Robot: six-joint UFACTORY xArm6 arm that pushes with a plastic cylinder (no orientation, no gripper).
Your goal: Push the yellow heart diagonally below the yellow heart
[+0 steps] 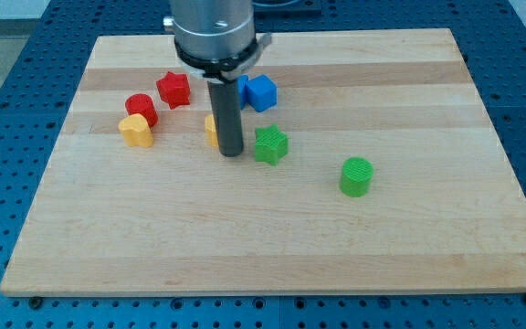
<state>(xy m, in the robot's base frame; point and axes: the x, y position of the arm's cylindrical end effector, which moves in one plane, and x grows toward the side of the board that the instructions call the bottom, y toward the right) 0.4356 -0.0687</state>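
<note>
Pale wooden board (pixel 272 238), perhaps blue pegboard (pixel 7 119) beneath.

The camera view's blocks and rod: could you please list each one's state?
Yellow heart block: flat, beside red cylinder.
Red cylinder block: upright.
Red star block: flat.
Blue block: partly hidden.
Yellow block: mostly hidden behind rod.
Green star block: flat, apart.
Green cylinder block: upright, alone.
My tip: down, against yellow block.

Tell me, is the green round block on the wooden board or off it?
On it. The green round block sits fully on the wooden board, well inside its edges, right of my tip.
</note>
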